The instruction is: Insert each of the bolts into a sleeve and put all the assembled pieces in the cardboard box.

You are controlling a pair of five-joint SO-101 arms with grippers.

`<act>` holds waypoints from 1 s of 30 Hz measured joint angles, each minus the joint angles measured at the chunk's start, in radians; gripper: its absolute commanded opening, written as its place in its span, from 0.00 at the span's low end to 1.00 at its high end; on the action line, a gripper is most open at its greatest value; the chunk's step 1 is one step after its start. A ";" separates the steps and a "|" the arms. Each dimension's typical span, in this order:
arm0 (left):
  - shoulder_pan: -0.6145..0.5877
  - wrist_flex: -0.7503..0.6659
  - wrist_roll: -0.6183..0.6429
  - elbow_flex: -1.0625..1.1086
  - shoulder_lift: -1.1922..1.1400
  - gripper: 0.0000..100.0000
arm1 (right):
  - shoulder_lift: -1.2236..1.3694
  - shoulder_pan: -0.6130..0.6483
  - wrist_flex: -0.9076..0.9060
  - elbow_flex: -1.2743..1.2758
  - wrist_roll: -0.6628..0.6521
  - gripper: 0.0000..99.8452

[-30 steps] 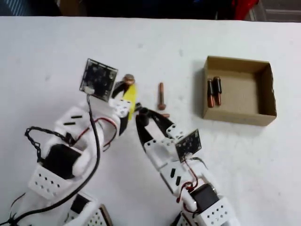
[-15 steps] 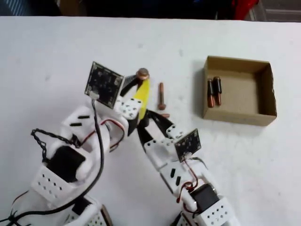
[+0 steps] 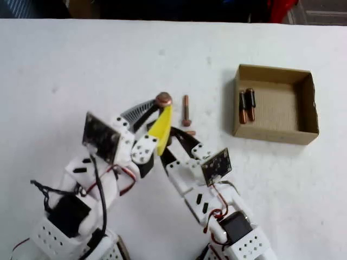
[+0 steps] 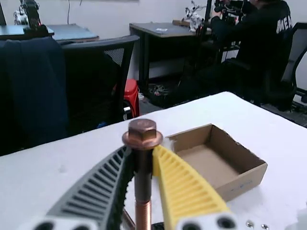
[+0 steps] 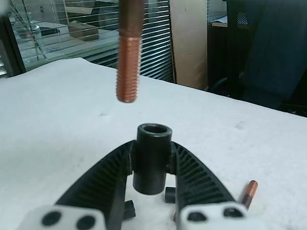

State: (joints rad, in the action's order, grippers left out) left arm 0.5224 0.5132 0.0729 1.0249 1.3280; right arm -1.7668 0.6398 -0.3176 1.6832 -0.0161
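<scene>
My left gripper [image 3: 161, 107], with one grey and one yellow finger, is shut on a copper bolt [image 4: 142, 160] held upright with its hex head [image 3: 163, 99] on top. In the right wrist view, the bolt's threaded tip [image 5: 127, 72] hangs a little above a black sleeve [image 5: 152, 165] and slightly off its bore. My right gripper [image 5: 152, 167] is shut on that upright sleeve, its black fingers [image 3: 181, 140] just under the left gripper. The cardboard box [image 3: 268, 132] at the right holds two assembled pieces [image 3: 246, 105].
A loose bolt [image 3: 186, 110] lies on the white table between the grippers and the box. Another bolt [image 5: 248, 191] lies close by the right gripper. The box [image 4: 242, 175] stands open-topped. Both arms crowd the front centre of the table.
The left arm has swung right and toward the right gripper with the bolt, bringing it over the sleeve. The right arm has stayed still.
</scene>
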 measured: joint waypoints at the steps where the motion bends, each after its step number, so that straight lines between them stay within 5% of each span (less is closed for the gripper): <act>1: 0.000 -0.023 0.000 0.018 0.006 0.02 | 0.000 0.000 0.000 0.000 0.000 0.02; 14: 0.000 -0.210 0.003 0.144 0.015 0.02 | 0.000 0.000 0.018 0.000 0.000 0.02; 30: -0.069 -0.219 0.123 0.144 0.018 0.02 | 0.000 0.000 0.040 0.000 -0.068 0.02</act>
State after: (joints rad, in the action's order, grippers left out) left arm 0.4534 0.2938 0.1956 1.1692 1.3464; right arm -1.7668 0.6398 -0.2777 1.6832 -0.0836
